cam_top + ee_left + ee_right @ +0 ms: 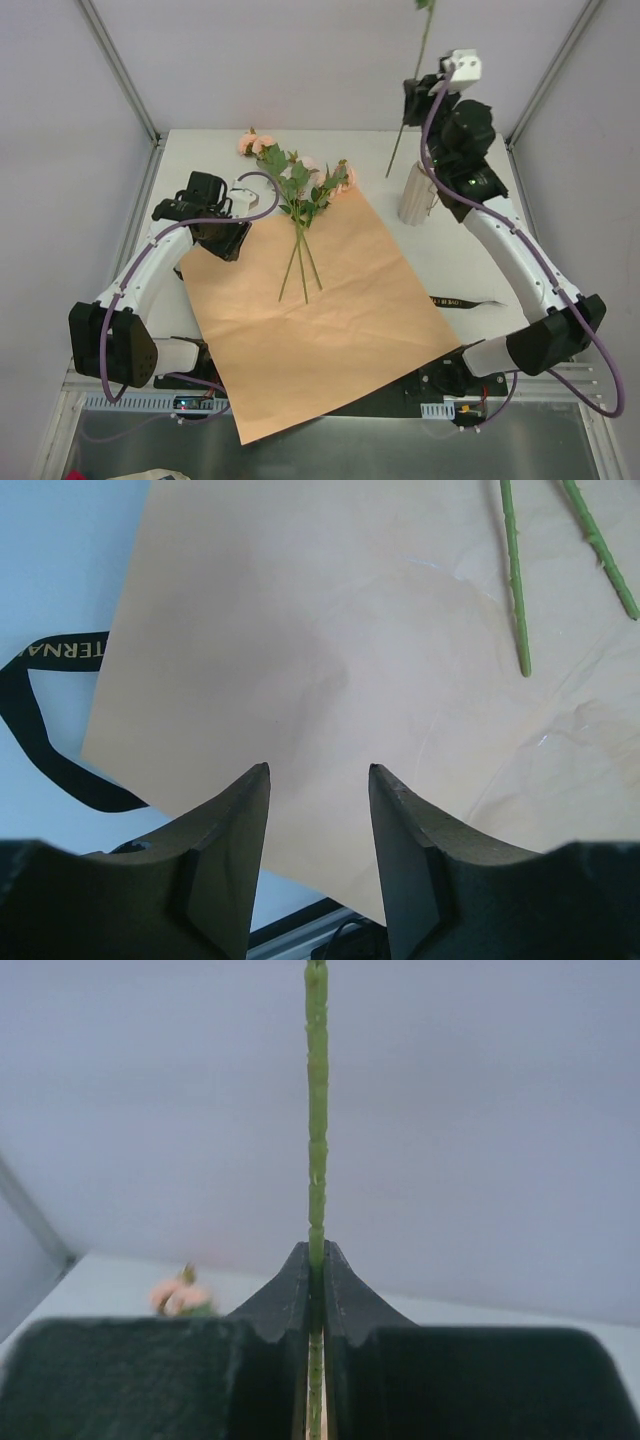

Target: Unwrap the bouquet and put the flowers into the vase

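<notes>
Looking at the left side first: the left arm's fingers (235,840) hang apart over the left part of the unfolded paper (310,330) with nothing between them. The paper lies open and flat, so I'd call the unwrapping done. The rest of the flowers (300,185) lie at its far edge, blooms toward the back wall, stems pointing down the sheet.

Further right, the right arm's fingers (345,1310) are clamped tight on one stem (421,55), held up high and a bit tilted. Its top runs out of the overhead view. The low end sits near the neck of the vase (413,195), just to its left and not inside as far as I can tell. So my read is we're mid-way through loading a flower, with several left to go.

The next move probably needs the stem's tip lined up over that narrow mouth before lowering it. It's a small target, and a bump could tip the slim vase.

The black ribbon (470,302) lies loose right of the paper, near the right arm.

The table (430,255) is plain white and smooth – pale grey panels and metal corner posts (120,70) box it in.
</notes>
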